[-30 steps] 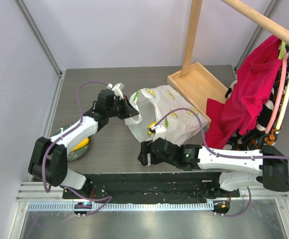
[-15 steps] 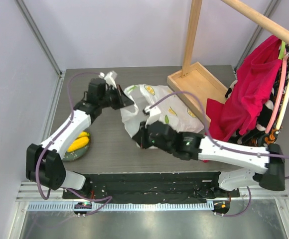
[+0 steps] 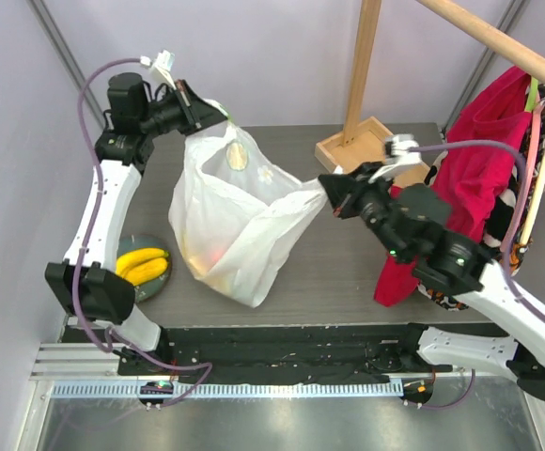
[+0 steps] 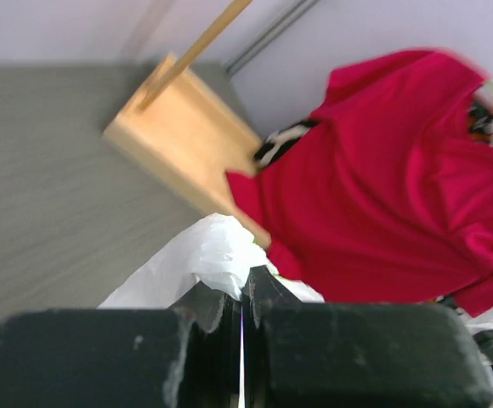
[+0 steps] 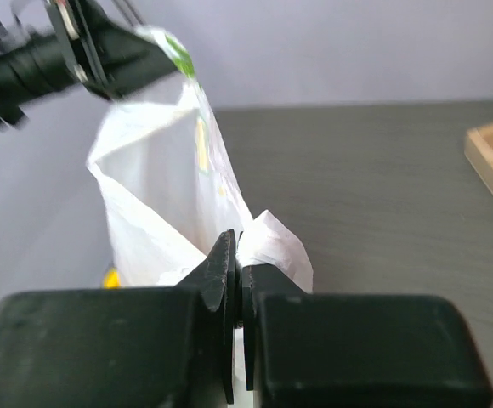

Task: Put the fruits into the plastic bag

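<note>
The fingers of the left gripper (image 3: 209,108) are clenched on one loop handle of the thin white translucent plastic bag with lemon print (image 3: 230,216), at its 11 o'clock. The right gripper (image 3: 334,195) pinches the other handle at 3 o'clock. I think this holds the bag upright with its mouth open. The yellow toy banana bunch (image 3: 141,265) lies outside, on the round grey plate (image 3: 150,289), at 8 o'clock. The left arm stands tall and the right arm stretches toward 10 o'clock.
</note>
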Motion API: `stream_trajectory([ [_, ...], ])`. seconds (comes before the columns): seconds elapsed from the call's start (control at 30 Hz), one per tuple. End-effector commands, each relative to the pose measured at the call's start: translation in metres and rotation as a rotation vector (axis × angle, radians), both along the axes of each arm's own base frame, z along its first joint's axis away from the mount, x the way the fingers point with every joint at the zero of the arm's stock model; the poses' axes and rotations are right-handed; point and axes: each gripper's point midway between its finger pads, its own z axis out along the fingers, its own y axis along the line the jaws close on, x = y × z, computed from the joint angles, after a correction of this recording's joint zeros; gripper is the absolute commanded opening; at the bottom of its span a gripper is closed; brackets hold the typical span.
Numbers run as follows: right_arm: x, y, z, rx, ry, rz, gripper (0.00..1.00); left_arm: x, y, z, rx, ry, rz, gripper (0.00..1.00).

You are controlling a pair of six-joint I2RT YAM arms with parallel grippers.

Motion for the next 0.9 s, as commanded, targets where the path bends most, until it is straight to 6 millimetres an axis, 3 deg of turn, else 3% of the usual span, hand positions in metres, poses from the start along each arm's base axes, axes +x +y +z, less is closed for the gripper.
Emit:
stream_trajectory([
  [0.0,0.013,0.025,-0.082,-0.150,0.157,0.020,0.01,0.005,0.001,-0.078,0.096,0.189,-0.050,0.00],
  [0.1,0.013,0.035,-0.105,-0.177,0.202,0.047,0.01,0.005,0.005,-0.114,0.144,0.251,-0.045,0.00],
  [0.2,0.013,0.039,-0.109,-0.176,0.216,0.059,0.01,0.001,0.003,-0.111,0.140,0.220,-0.075,0.00],
  [0.27,0.013,0.035,-0.099,-0.173,0.192,0.048,0.01,0.001,0.002,-0.095,0.125,0.165,-0.069,0.00],
  [0.4,0.014,0.018,-0.058,-0.143,0.114,0.002,0.01,0.002,0.002,-0.049,0.098,0.053,-0.053,0.00],
  [0.53,0.015,0.003,-0.040,-0.143,0.076,-0.044,0.01,0.003,-0.001,-0.035,0.077,0.012,-0.066,0.00],
  [0.67,0.012,0.001,-0.048,-0.131,0.095,-0.049,0.01,0.006,0.000,-0.054,0.091,0.027,-0.089,0.00],
  [0.8,0.011,0.006,-0.073,-0.148,0.144,-0.032,0.01,0.009,0.009,-0.090,0.166,0.095,-0.072,0.00],
  [0.87,0.010,0.011,-0.078,-0.151,0.156,-0.017,0.01,0.005,0.013,-0.099,0.208,0.097,-0.067,0.11],
])
